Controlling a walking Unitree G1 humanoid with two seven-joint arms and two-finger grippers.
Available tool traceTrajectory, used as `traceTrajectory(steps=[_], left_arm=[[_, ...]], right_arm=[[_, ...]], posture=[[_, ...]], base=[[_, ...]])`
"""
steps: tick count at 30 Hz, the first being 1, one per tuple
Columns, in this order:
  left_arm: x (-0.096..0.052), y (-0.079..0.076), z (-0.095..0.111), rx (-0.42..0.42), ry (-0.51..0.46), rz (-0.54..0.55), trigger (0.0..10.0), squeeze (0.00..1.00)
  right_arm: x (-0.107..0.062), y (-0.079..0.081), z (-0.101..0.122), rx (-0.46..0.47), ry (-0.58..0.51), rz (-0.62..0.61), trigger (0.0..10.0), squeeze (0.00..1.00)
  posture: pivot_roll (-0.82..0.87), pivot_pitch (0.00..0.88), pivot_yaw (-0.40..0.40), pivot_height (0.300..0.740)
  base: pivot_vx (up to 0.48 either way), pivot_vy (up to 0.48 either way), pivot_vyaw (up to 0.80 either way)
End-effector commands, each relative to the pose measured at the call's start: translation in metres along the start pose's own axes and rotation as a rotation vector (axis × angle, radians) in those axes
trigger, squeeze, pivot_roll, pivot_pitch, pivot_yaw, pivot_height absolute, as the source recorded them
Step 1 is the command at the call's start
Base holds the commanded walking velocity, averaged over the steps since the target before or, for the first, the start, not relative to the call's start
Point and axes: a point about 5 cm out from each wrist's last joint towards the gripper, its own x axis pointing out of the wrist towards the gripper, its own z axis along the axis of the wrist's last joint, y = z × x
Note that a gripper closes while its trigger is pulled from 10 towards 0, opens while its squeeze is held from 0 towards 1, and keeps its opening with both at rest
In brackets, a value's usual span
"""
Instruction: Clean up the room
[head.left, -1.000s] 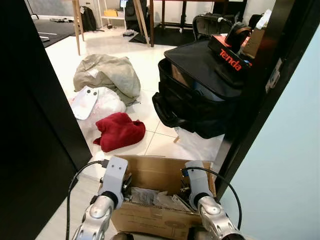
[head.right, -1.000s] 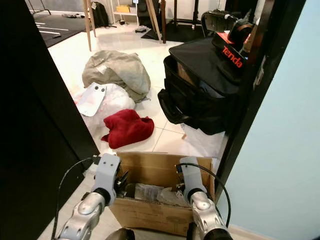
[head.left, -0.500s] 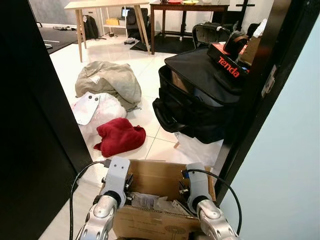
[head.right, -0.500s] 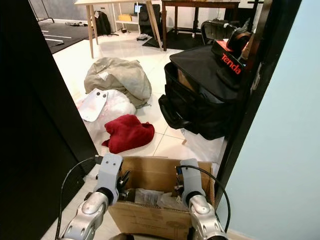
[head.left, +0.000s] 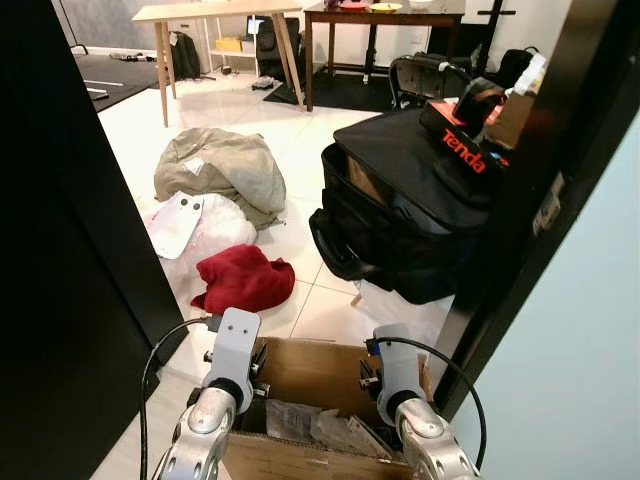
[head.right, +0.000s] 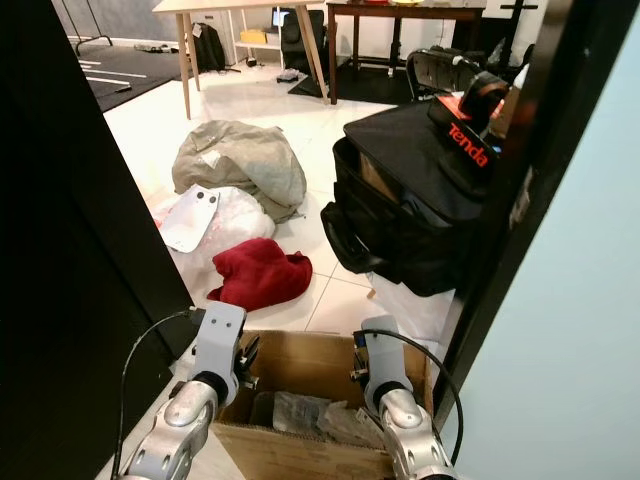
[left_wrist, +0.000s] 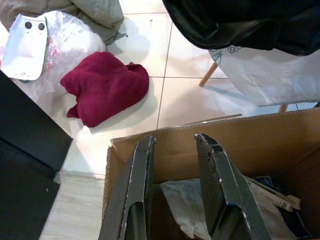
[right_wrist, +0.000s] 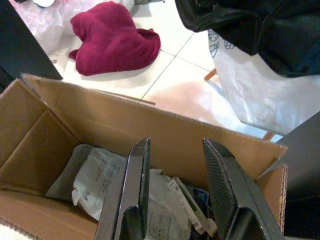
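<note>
An open cardboard box (head.left: 312, 362) sits on the floor right below me, with crumpled paper and plastic packets (right_wrist: 100, 182) inside. My left gripper (left_wrist: 175, 142) is open, its fingers pointing forward above the box's left end. My right gripper (right_wrist: 177, 145) is open above the right end, with nothing between the fingers. Beyond the box, a dark red cloth (head.left: 245, 280) lies on the white tiles. Past it are a clear plastic bag with a white card (head.left: 190, 220) and a heap of grey-green fabric (head.left: 220, 170).
A large black bag (head.left: 410, 200) with an orange Tenda box (head.left: 470, 150) on top stands to the right, and a white plastic sheet (head.left: 400, 305) lies under it. A dark door frame (head.left: 520, 230) is close on the right and a black panel (head.left: 60, 250) on the left. Tables (head.left: 200, 12) stand far back.
The whole picture has shifted, so the camera moved: the box sits lower in view and more of the far room shows. Both grippers stay open, rising above the box.
</note>
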Motion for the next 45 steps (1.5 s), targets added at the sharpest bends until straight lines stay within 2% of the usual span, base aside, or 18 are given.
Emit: traceTrajectory(steps=[1, 14, 36, 45], left_arm=[[-0.0025, 0.0013, -0.0039, -0.011, 0.019, 0.009, 10.0, 0.0], [-0.0026, 0.0017, -0.002, -0.007, 0.014, 0.005, 10.0, 0.0], [-0.003, 0.0, 0.0003, -0.003, 0.009, -0.024, 10.0, 0.0], [-0.0025, 0.0008, 0.0026, -0.011, -0.002, -0.019, 10.0, 0.0]], right_arm=[[-0.0016, 0.0025, -0.0016, -0.013, -0.002, 0.001, 10.0, 0.0], [-0.0034, 0.0017, 0.0016, 0.016, -0.018, 0.004, 10.0, 0.0], [-0.0057, -0.0006, 0.0061, 0.051, -0.044, -0.01, 10.0, 0.0], [-0.0065, -0.0024, 0.0048, 0.068, -0.043, -0.036, 10.0, 0.0]], posture=[[0.0, 0.049, -0.006, 0.659], [0.0, 0.049, -0.002, 0.664], [0.0, 0.055, 0.006, 0.734], [0.0, 0.062, 0.009, 0.738]], base=[[0.0, 0.0, 0.0], [0.0, 0.0, 0.0], [0.0, 0.0, 0.0], [0.0, 0.0, 0.0]])
